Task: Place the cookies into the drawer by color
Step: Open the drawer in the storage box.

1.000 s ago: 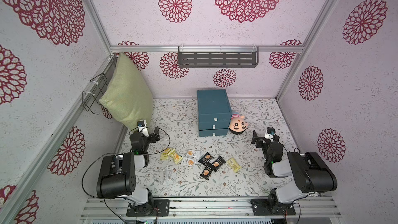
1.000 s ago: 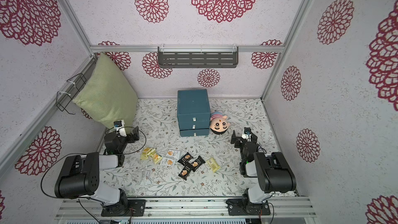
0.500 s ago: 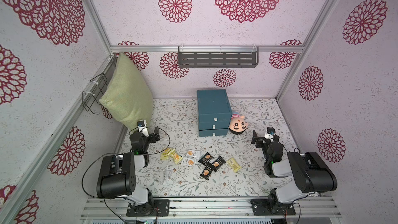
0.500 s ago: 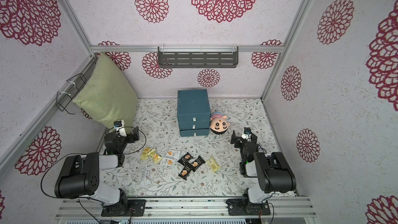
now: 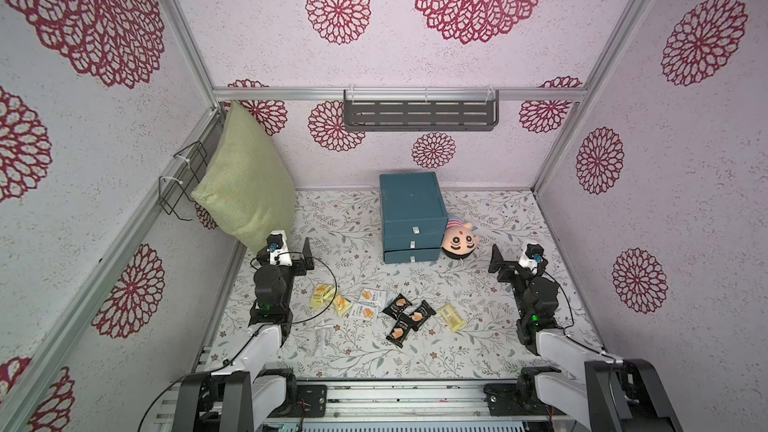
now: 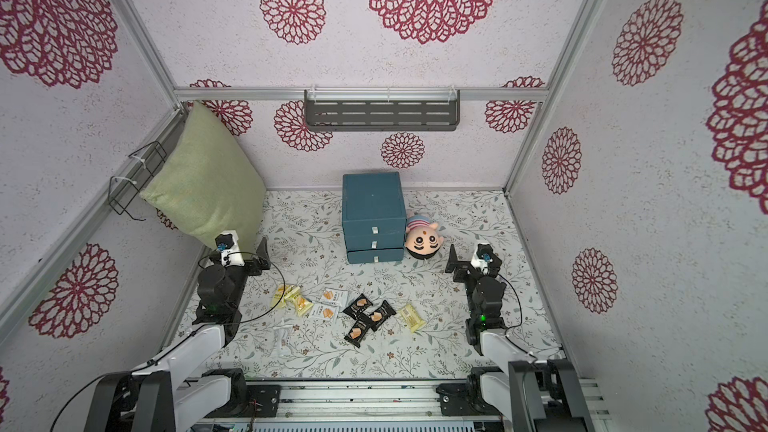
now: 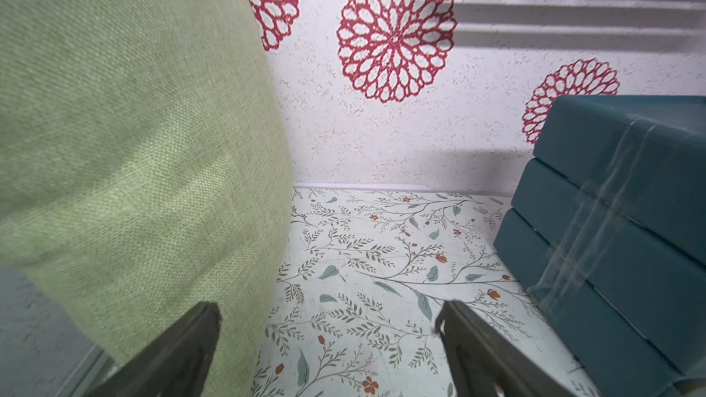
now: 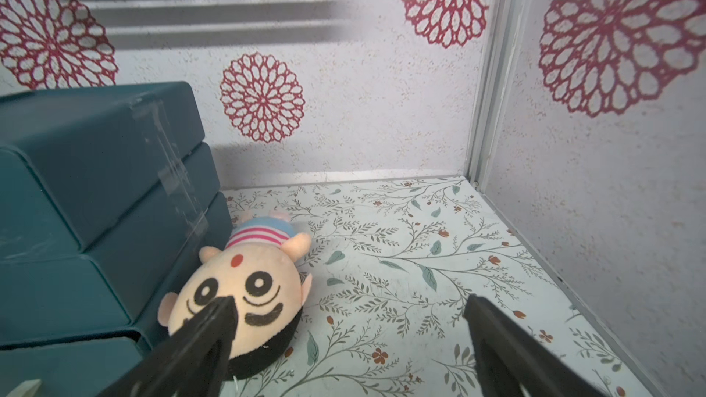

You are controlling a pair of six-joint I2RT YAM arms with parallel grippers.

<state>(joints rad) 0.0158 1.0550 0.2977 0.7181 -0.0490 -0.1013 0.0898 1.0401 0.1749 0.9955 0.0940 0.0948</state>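
Left wrist view shows the left fingers [image 7: 481, 353] spread wide and holding nothing, above the floral worktop [image 7: 382, 261] beside the green pillow [image 7: 133, 147]. The right fingers [image 8: 202, 337] are likewise spread and bare (the plush toy [image 8: 244, 292] lies just past them, against the side of the drawer [image 8: 95, 166]). In both top views the cookies [image 5: 417, 317], black, yellow and white, lie scattered on the worktop in front of the drawer, between the two arms.

The cookies [image 5: 400, 306] lie before the drawer [image 5: 409, 201], plush head [image 5: 459, 241] just beside it.
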